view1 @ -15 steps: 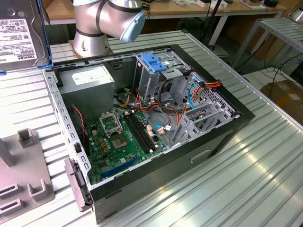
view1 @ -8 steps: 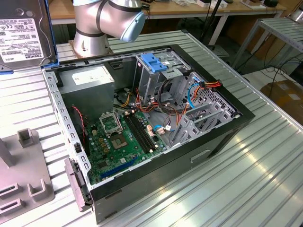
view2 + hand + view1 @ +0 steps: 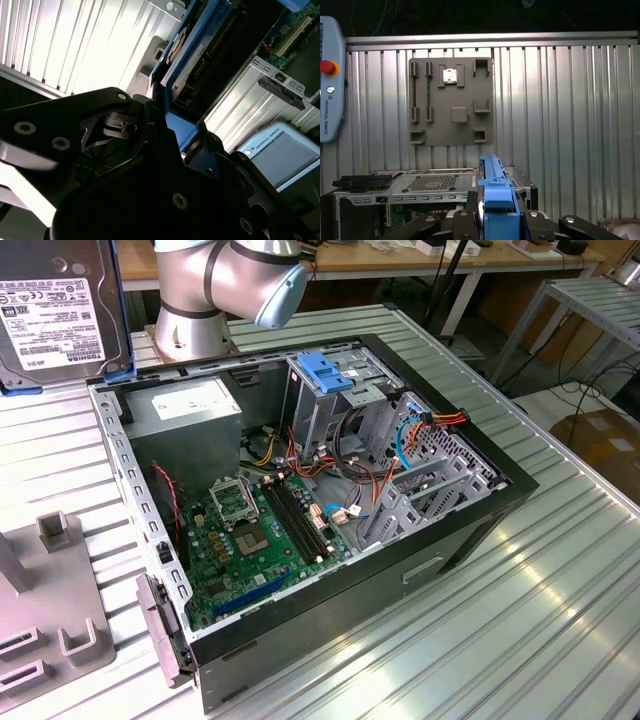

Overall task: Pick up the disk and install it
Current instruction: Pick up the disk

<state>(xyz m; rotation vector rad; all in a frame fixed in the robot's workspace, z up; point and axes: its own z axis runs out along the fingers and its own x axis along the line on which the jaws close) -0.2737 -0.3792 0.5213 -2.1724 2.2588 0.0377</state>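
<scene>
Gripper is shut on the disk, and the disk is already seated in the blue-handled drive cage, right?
Not seated. The gripper is shut on the disk, but the exterior view shows the disk up at that view's left, outside the open computer case and apart from the blue-handled drive cage.

The open case (image 3: 400, 590) is roomy above the motherboard (image 3: 250, 530). The power supply (image 3: 185, 410), the drive cage (image 3: 330, 380) and tangled cables (image 3: 345, 475) crowd its far half. The tabletop (image 3: 540, 620) on the exterior view's right lies bare, and a fixture plate (image 3: 50, 600) occupies the left. The jaws clamp the disk (image 3: 60, 315).
</scene>
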